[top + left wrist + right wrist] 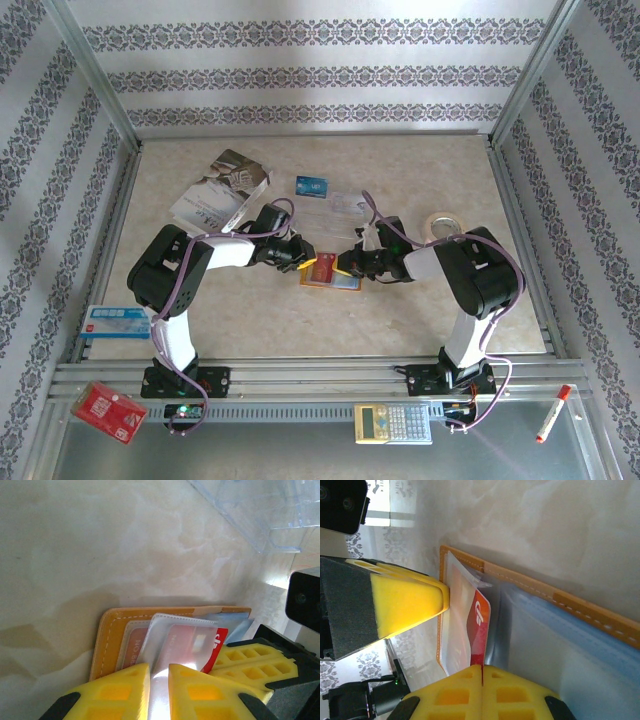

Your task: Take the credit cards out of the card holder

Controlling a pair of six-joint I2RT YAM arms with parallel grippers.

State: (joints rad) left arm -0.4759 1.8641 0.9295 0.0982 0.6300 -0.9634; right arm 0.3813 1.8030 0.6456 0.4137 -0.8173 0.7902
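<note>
Left hand (159,674) is part open at a card holder (107,640) sleeve; right hand (481,674) seemingly clamps the red card (479,625)

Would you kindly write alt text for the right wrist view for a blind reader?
The right gripper pinches the edge of a red card sticking out of an open orange wallet on a pale table; the left gripper is at the wallet's clear pocket.

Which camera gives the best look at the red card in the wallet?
Left wrist: the red card lies face-on under a clear sleeve, one corner poking out. The right wrist sees it at a slant, lower edge pinched by the right gripper. The top view gives just a small red patch.
</note>
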